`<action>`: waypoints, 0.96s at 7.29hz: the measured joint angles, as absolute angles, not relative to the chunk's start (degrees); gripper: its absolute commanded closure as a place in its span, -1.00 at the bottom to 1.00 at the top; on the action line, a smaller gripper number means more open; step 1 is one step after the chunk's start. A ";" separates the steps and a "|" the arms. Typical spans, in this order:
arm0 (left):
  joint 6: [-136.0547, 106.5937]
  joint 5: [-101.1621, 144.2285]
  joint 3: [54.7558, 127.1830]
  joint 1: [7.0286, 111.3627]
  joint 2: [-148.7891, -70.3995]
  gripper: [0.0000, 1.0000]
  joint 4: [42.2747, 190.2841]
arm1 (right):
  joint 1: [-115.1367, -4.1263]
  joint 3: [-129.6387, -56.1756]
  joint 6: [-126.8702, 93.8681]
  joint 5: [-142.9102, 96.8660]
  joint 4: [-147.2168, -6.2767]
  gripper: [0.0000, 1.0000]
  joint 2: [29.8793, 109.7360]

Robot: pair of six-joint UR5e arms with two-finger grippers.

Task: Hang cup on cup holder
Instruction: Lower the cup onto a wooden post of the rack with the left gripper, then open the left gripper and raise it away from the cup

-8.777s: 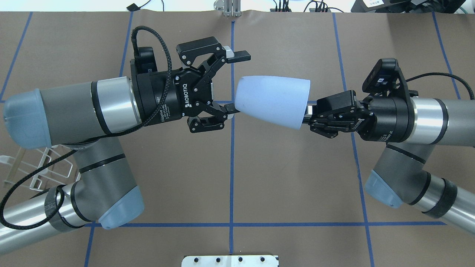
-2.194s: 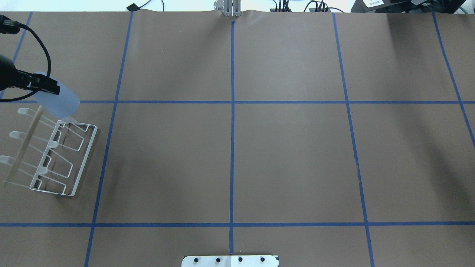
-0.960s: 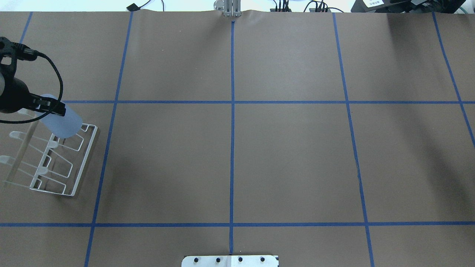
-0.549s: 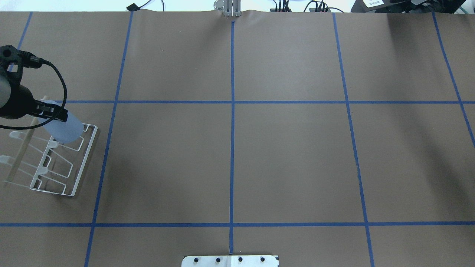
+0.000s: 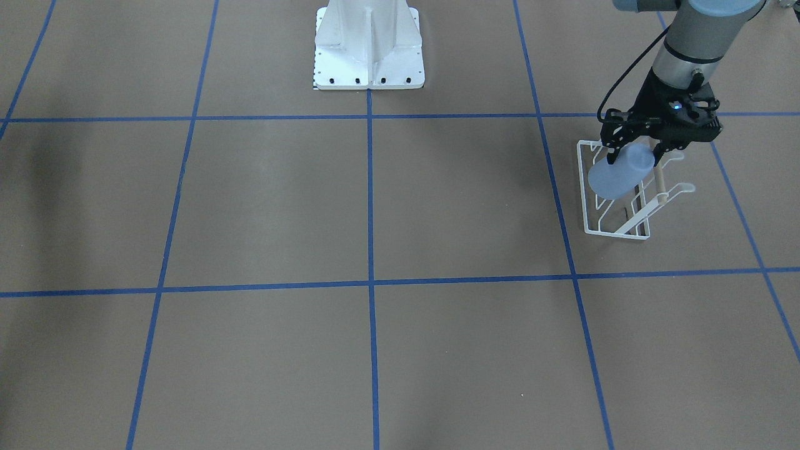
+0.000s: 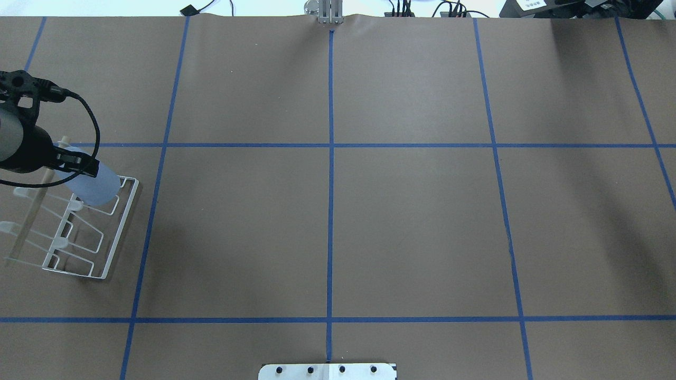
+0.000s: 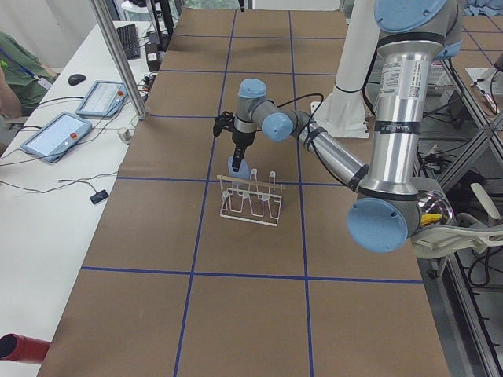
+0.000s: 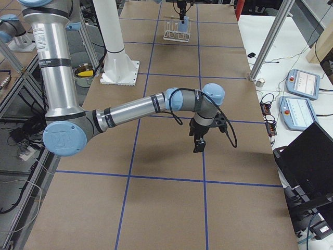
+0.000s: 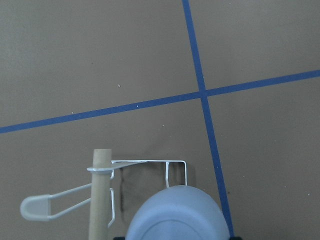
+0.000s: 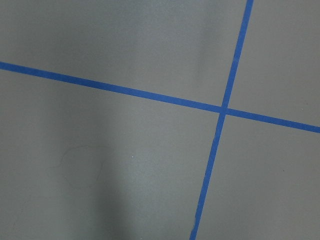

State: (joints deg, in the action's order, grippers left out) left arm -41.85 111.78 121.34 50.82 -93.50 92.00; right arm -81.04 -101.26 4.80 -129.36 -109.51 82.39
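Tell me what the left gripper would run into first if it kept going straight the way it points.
The left gripper points down, shut on the pale blue cup. Going straight on, the cup would press first into the white wire cup holder just below it, probably a prong or the base frame. The exact depth is unclear.

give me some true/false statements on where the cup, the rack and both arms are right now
The left claw grips the pale blue cup. True.
The cup lies flat on the table. False: it is held tilted over one end of the wire rack.
The rack has a wooden bar. True.
The right claw hangs next to the rack. False: it hangs over the table, far from the rack.
The rack stands on the robot's left side of the table. True.
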 measured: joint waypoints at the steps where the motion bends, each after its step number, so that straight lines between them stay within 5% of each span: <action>1: -41.64 111.38 121.28 50.81 -93.49 -0.97 92.01 | -81.03 -101.26 4.82 -129.54 -109.51 -1.00 82.34; 7: -41.12 110.90 122.77 51.08 -93.16 -0.97 91.87 | -81.11 -101.30 4.80 -129.79 -109.51 -1.00 82.25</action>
